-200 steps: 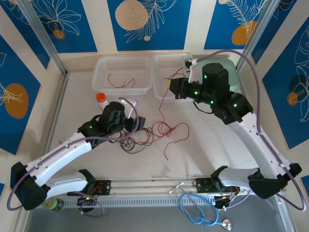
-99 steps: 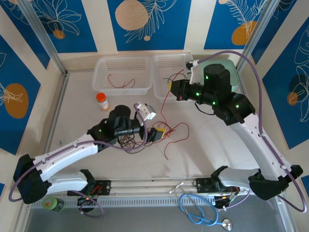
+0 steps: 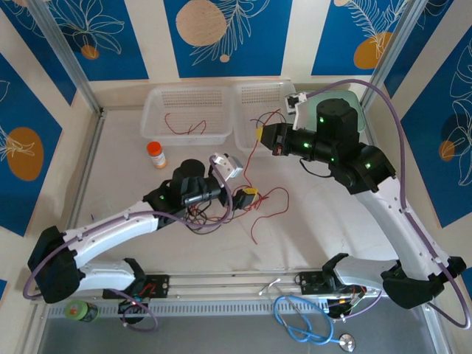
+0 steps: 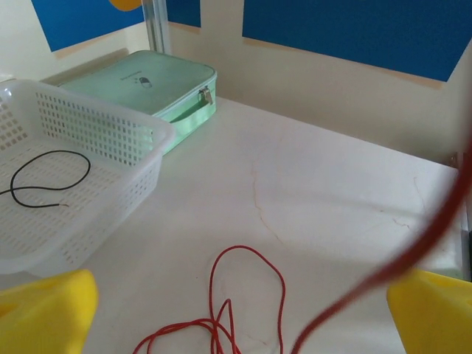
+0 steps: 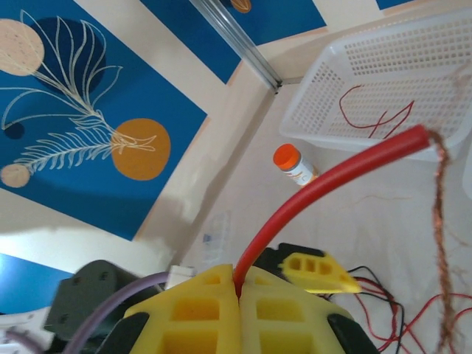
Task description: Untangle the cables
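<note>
Red wire [image 5: 324, 184], pinched in the right gripper [image 5: 237, 286]: yellow fingers [image 5: 199, 310] pressed together on it, with the frayed copper end hanging free past them.

Overhead: the right gripper [image 3: 259, 136] is held high at the near edge of the right basket [image 3: 243, 145]. From it the red wire [image 3: 253, 158] drops toward the near side and slightly left, down to the tangle [image 3: 258, 203] mid-table. Its long axis runs far-to-near, slack, with a bend in it.

Left gripper [image 3: 245, 199] sits at the low end of that line, at the tangle's edge. Its wrist view shows the left gripper [image 4: 236, 324] spread wide, with a yellow pad [image 4: 44, 310] at each bottom corner. A blurred red strand [image 4: 413, 254] crosses the gap close to the right-hand pad and is not clamped. More red loops [image 4: 247, 295] lie on the table beyond.

Black strands [image 3: 198, 220] lie in the tangle just left of the left gripper. One black wire [image 4: 44, 177] lies in the right basket, loose.

Judgement: the left arm is the nearer one to the tangle. The next move likely turns on the strand between its pads. Closing there would pin the low end, so the right arm could draw the wire up and away toward the basket. Risk: the whole tangle lifts with it.
</note>
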